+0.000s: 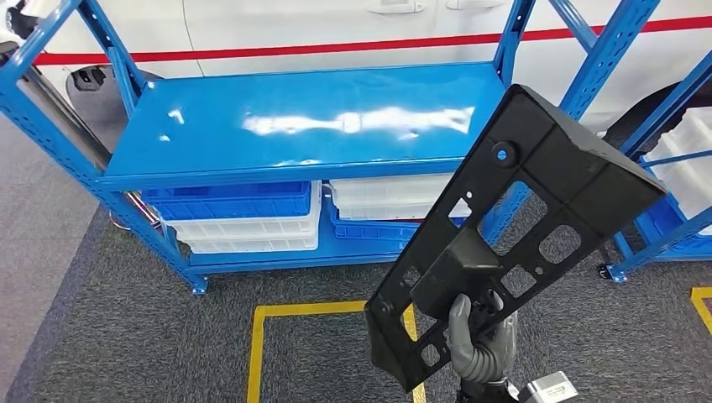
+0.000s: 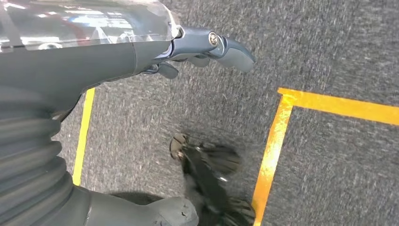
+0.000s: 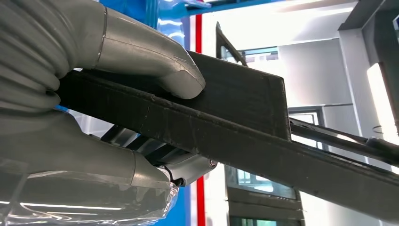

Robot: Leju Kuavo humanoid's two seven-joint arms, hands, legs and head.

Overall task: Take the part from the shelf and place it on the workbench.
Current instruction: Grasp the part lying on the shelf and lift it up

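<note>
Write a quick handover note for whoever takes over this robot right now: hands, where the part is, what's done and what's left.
Right hand grips the black part near its lower end, holding it up tilted in front of the blue shelf.
Left hand holds nothing and hangs over the grey carpet, fingers apart.
Done: part is off the shelf.
Left: carry it to the workbench and set it down.

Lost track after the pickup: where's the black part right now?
The black part is in the right hand, held up tilted in front of the blue shelf at the right of the head view, above the yellow floor line.
</note>
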